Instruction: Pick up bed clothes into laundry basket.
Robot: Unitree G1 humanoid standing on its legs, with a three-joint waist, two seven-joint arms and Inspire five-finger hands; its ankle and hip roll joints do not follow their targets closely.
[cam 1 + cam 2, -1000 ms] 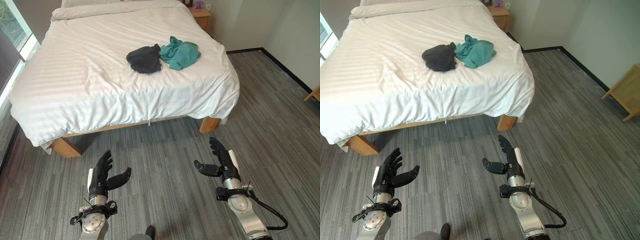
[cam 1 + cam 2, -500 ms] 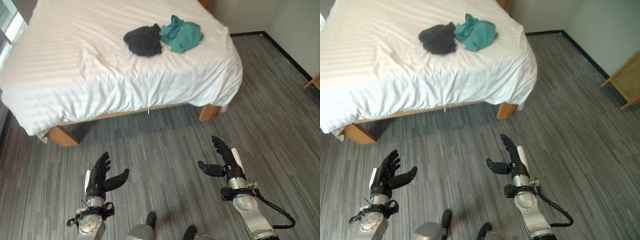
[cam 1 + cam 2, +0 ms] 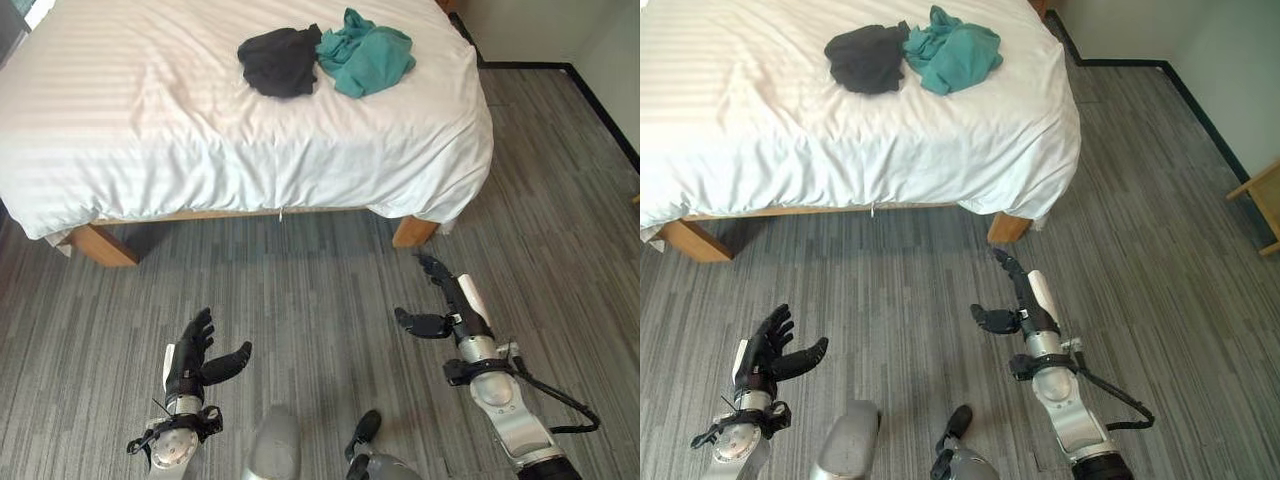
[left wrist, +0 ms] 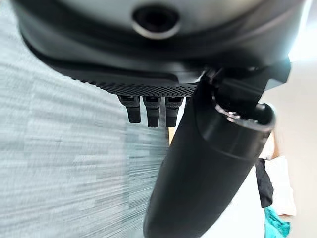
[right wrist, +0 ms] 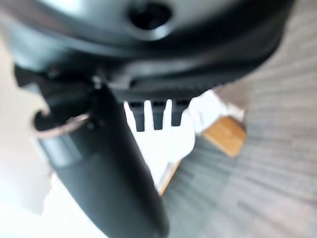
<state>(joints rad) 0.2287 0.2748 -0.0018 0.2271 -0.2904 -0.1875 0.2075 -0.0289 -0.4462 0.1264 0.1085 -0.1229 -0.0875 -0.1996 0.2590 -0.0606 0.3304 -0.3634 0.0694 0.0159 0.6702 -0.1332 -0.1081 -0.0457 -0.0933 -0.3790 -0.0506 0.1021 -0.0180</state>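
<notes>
Approaching the bed (image 3: 250,150) is the step in hand: both clothes lie on it well ahead of the hands, the dark garment (image 3: 278,60) touching the teal garment (image 3: 365,60) at its right. The left hand (image 3: 196,355) and right hand (image 3: 447,305) hang over the floor (image 3: 320,300), fingers spread and empty. Close in squarely first, I judge, then reach each hand over its nearer garment. I see no basket.

Even daylight; wrist views blurred, glare-washed.
</notes>
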